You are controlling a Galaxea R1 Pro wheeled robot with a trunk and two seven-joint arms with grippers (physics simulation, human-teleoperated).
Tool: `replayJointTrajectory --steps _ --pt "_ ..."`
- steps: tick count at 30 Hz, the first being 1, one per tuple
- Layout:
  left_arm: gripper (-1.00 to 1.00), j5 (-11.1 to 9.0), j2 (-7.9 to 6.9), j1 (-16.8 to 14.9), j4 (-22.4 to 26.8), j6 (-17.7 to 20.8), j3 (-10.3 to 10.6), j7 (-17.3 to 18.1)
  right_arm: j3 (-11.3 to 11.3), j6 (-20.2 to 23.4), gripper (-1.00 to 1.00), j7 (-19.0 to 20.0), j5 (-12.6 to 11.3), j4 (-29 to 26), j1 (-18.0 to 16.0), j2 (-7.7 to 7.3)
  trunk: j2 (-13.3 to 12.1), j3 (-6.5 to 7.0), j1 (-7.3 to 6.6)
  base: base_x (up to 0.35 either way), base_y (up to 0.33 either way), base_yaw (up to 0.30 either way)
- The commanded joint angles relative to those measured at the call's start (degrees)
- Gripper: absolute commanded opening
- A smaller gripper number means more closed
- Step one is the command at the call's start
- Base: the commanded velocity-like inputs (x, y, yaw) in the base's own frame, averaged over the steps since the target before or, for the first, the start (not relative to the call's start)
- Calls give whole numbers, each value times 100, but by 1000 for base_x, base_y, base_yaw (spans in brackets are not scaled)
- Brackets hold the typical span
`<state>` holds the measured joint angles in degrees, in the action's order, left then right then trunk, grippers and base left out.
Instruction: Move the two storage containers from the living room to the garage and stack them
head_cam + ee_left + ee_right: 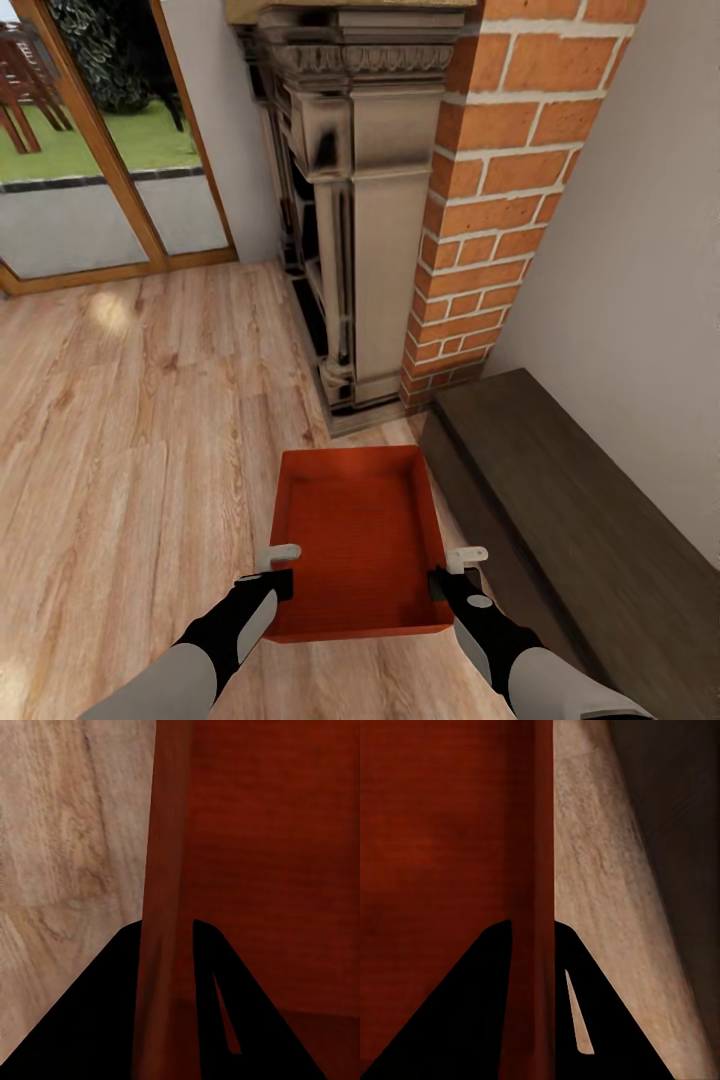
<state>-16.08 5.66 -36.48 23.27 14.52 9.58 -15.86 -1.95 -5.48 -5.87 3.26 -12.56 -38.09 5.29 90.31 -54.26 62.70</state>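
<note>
Storage container: flat orange-red all over, darker red on the inner walls, faint fine ribbing on its base. Plank floor: pale honey wood with brown grain streaks and a bright glare patch at 10 o'clock. Fireplace pillar at 1 o'clock: red-orange brick, pale grey mortar lines. Carved surround at 12 o'clock: beige-grey stone, sooty black smudges and edges. Low cabinet at 4 o'clock: dark brown, faint wood grain. Wall: plain off-white. Door frame at 11 o'clock: warm orange-brown; green grass beyond. Left gripper and right gripper: black fingers, black wrists, grey forearms.
</note>
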Motion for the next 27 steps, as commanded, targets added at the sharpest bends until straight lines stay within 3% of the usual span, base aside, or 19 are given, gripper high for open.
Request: replayJointTrajectory --steps 1,27 --pt "-100 8 -41 0 2 51 29 -277 81 -18 -100 -55 70 -9 -5 -16 -40 15 -23 0 0 0" --pt "-100 6 -47 0 2 51 26 -277 74 -15 -100 -55 78 -42 -5 -3 -1083 482 -594 0 0 0"
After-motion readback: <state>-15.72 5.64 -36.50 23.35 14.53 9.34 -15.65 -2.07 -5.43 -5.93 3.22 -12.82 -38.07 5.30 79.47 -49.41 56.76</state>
